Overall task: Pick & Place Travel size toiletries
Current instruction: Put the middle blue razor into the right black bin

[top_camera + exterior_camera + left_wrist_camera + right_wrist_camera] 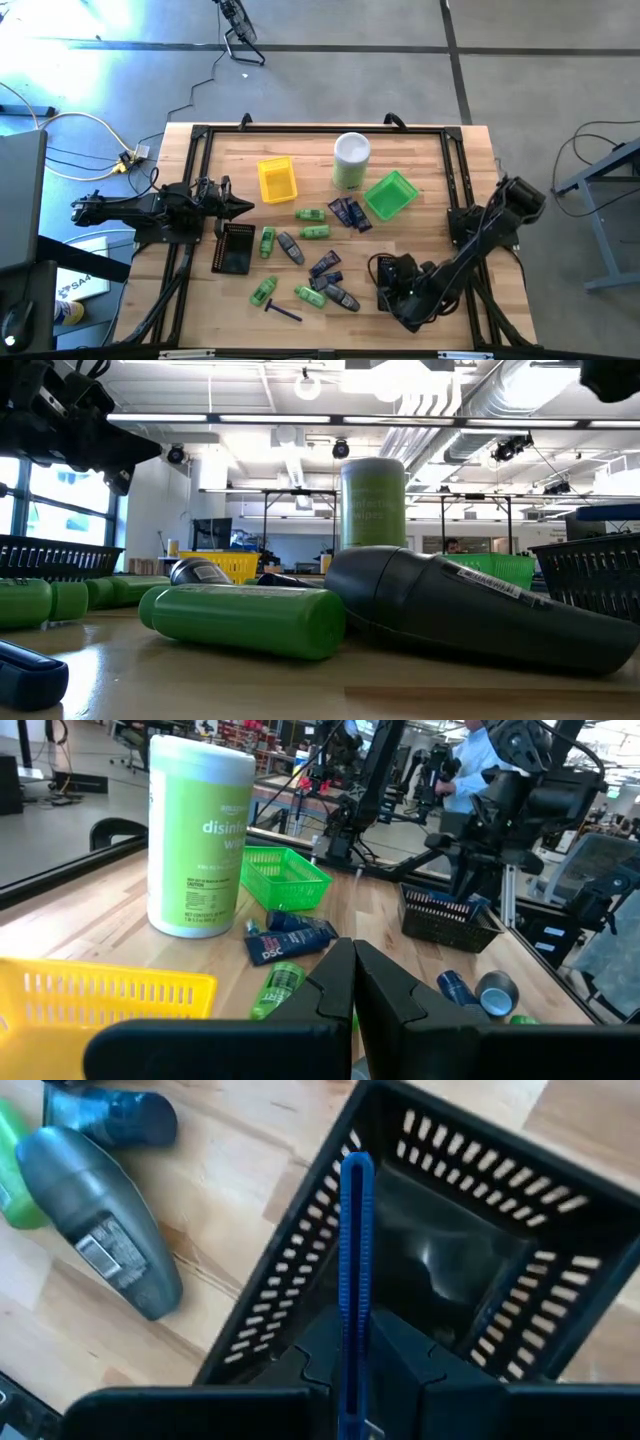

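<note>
Blue razor [356, 1270] stands clamped in the right tool [352, 1370], over a black tray [520, 1250] at the table's [420, 160] right front. Toiletries [312, 262] litter mid-table. Left tool [352, 982] — pressed together — waits at left.

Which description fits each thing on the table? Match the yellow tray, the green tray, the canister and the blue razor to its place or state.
Things:
1 yellow tray
2 green tray
3 canister
4 blue razor

Descriptions:
A stands upright, white lid on top
B clamped in the right gripper above a black tray
C beside the canister, towards the left arm
D beside the canister, towards the right arm

Pairs: 1-C, 2-D, 3-A, 4-B
</note>
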Robot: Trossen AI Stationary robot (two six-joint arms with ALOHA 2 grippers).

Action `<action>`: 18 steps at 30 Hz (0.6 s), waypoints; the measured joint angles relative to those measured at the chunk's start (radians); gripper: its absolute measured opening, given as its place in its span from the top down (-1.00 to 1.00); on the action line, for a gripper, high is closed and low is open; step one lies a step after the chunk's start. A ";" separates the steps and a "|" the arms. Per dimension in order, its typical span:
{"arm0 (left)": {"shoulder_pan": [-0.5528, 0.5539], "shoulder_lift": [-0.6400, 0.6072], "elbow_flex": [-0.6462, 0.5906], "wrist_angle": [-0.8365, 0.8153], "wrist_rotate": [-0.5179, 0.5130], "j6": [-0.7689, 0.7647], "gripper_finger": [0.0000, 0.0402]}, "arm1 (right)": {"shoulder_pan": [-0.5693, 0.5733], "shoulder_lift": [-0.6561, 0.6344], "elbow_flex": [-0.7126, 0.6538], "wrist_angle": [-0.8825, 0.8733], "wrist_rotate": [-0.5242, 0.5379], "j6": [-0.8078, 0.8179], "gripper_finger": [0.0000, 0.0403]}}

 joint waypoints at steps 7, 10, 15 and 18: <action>0.000 0.000 0.000 0.000 0.000 0.000 0.98 | 0.002 0.006 0.000 -0.035 0.005 0.001 0.84; 0.000 0.000 0.000 0.000 0.000 0.000 0.98 | 0.000 0.006 0.000 -0.053 0.008 -0.003 0.84; 0.000 0.000 0.000 -0.001 0.000 0.000 0.98 | 0.000 0.006 -0.005 -0.062 0.008 -0.008 0.84; 0.000 0.000 0.000 0.000 0.000 0.000 0.98 | 0.000 0.006 -0.017 -0.059 0.018 -0.009 0.84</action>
